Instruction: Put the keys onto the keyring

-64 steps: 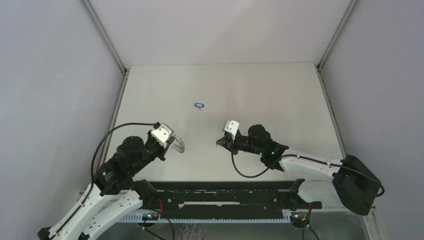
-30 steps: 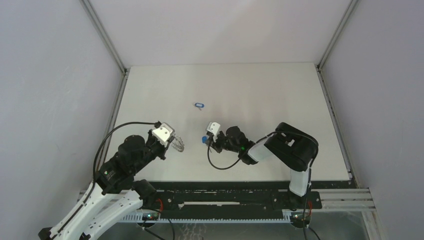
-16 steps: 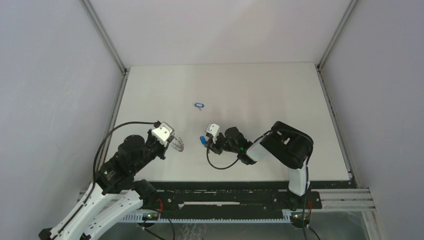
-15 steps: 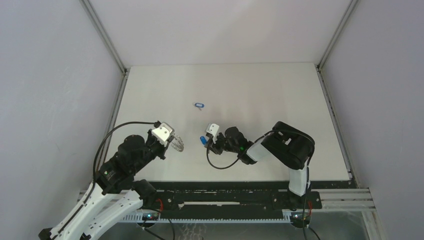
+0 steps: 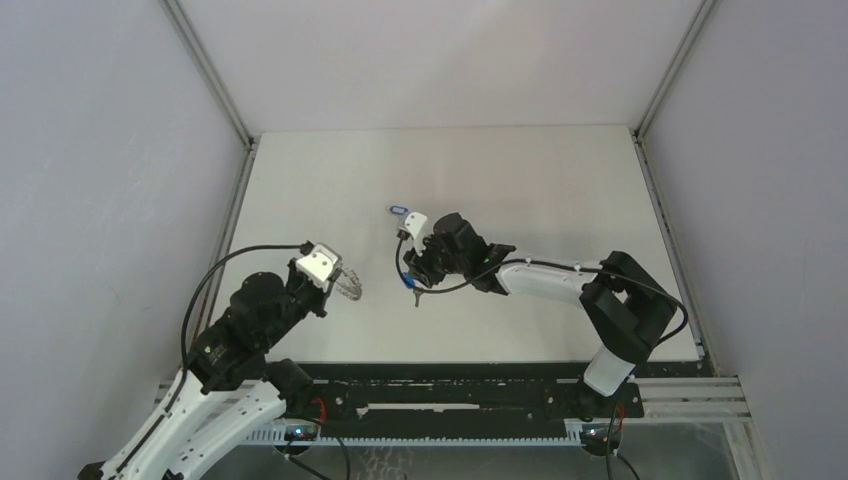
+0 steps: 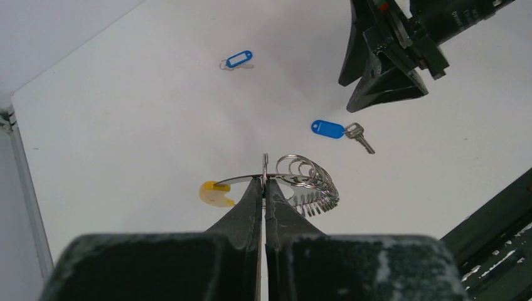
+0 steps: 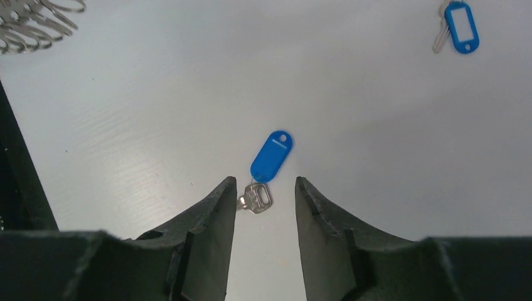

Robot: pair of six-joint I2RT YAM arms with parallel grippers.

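My left gripper (image 5: 337, 285) is shut on the keyring (image 5: 351, 290), a silvery loop with several small rings and a yellow piece. The left wrist view shows the jaws pinching the loop (image 6: 295, 179) edge-on, with the yellow piece (image 6: 213, 193) on the left. One key with a blue tag (image 5: 408, 284) lies on the table. My right gripper (image 7: 266, 184) is open just above it, and the silver key (image 7: 256, 197) lies between the fingertips with the tag (image 7: 271, 155) ahead. The second tagged key (image 5: 398, 211) lies farther back; it also shows in the right wrist view (image 7: 461, 26).
The white table (image 5: 540, 200) is walled by grey panels on the left, back and right. A black rail (image 5: 450, 395) runs along the near edge. The right gripper's fingers (image 6: 376, 81) show in the left wrist view, above the near key (image 6: 335, 131).
The right gripper held the blue-tagged key half a second ago; now it is open, the key lies on the table, and the arm has swung farther out. The left gripper shifted slightly.
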